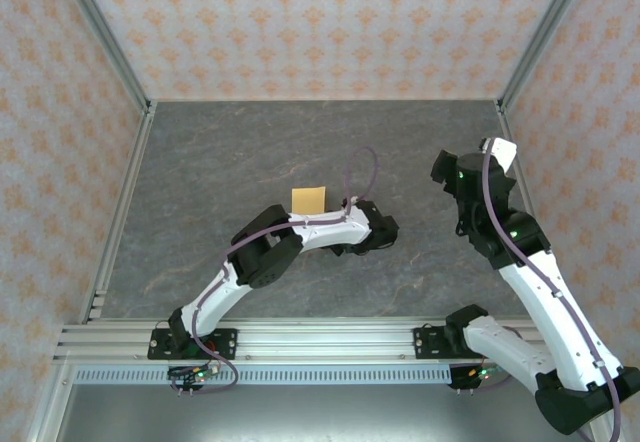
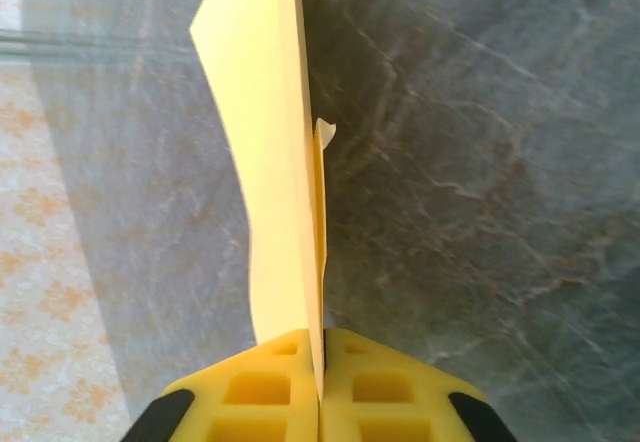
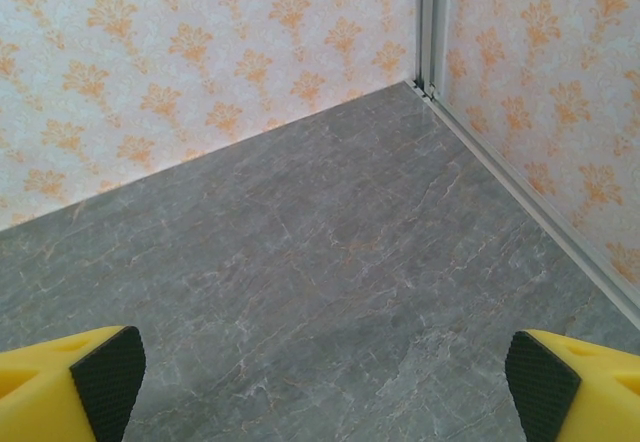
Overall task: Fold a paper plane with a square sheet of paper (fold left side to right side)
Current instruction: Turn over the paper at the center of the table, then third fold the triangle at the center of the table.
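The yellow-orange sheet of paper [image 2: 265, 142] stands on edge above the grey tabletop, folded over on itself. One layer bows out to the left, and a narrower flap [image 2: 322, 177] lies against its right side. My left gripper [image 2: 322, 340] is shut on the paper's lower edge, its yellow fingers [image 2: 265, 387] pressed together. From above, a corner of the paper [image 1: 309, 200] shows at mid-table beside the left wrist [image 1: 365, 230]. My right gripper [image 3: 325, 382] is open with nothing between its black pads [image 3: 108, 382], hovering over bare table at the right [image 1: 462, 177].
The grey marbled tabletop [image 1: 220, 172] is ringed by patterned walls with metal posts. The back right corner post [image 3: 428, 32] faces the right gripper. A metal rail [image 1: 320, 337] carries both arm bases along the near edge.
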Controlling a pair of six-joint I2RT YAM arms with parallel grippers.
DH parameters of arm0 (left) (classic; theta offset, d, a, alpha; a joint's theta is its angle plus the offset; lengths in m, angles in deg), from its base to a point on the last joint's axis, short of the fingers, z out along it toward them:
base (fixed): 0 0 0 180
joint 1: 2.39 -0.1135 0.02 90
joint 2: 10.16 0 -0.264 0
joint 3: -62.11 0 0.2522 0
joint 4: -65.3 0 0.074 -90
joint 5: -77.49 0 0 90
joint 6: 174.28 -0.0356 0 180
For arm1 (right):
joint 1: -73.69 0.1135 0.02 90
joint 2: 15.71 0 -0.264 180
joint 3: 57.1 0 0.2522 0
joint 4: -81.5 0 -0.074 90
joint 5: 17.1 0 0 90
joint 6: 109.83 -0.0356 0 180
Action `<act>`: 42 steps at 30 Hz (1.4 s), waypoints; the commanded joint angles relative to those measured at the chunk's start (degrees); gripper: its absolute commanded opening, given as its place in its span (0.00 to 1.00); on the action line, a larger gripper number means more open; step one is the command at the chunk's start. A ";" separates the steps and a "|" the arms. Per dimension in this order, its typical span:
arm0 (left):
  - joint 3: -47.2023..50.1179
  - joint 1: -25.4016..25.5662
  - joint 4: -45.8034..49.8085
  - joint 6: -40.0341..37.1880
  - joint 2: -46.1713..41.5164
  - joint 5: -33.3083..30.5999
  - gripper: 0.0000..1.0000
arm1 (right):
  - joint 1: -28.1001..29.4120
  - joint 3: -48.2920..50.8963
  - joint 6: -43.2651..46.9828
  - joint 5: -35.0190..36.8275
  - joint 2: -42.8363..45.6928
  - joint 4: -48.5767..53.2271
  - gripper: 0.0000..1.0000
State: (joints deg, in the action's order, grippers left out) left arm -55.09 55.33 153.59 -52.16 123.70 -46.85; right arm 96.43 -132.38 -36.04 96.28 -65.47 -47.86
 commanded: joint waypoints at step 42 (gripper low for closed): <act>57.66 -39.47 -64.56 7.32 -47.28 65.97 0.64 | 9.35 -12.49 -13.58 -53.62 -57.89 -27.89 0.10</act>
State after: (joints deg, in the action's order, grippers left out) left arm 1.43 16.29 95.23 -47.07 76.30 15.74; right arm 105.45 -141.38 -47.17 45.00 -120.35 -71.07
